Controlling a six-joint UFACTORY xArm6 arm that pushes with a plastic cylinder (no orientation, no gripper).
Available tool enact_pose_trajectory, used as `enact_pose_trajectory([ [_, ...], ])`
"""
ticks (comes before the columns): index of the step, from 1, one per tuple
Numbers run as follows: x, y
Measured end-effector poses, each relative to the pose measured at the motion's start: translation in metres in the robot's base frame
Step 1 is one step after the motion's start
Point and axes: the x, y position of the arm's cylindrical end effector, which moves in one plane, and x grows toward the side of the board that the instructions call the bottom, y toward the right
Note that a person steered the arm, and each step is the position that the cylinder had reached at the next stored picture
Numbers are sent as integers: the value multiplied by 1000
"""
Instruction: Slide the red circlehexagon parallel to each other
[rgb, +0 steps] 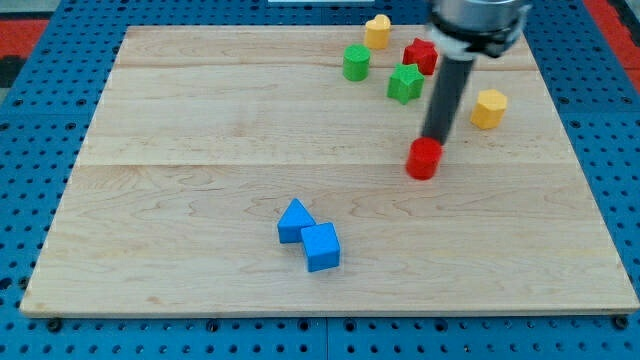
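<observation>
The small red round block (424, 158) sits right of the middle of the wooden board (200, 120). My tip (434, 138) touches its far side; there is no hand to open or close, just a dark rod, placed, I'd guess, to shove the block toward the near edge. Well apart to the right lies the yellow hexagon block (489, 108), likely its partner. Toward the far edge cluster a green star (405, 83), red star (421, 56), green cylinder (356, 63) and yellow heart-like block (377, 31). Two blue blocks (309, 236) touch near the bottom edge.
</observation>
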Motion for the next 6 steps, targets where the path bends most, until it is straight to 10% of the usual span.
enact_pose_trajectory([
  [2, 4, -45],
  [6, 70, 83],
])
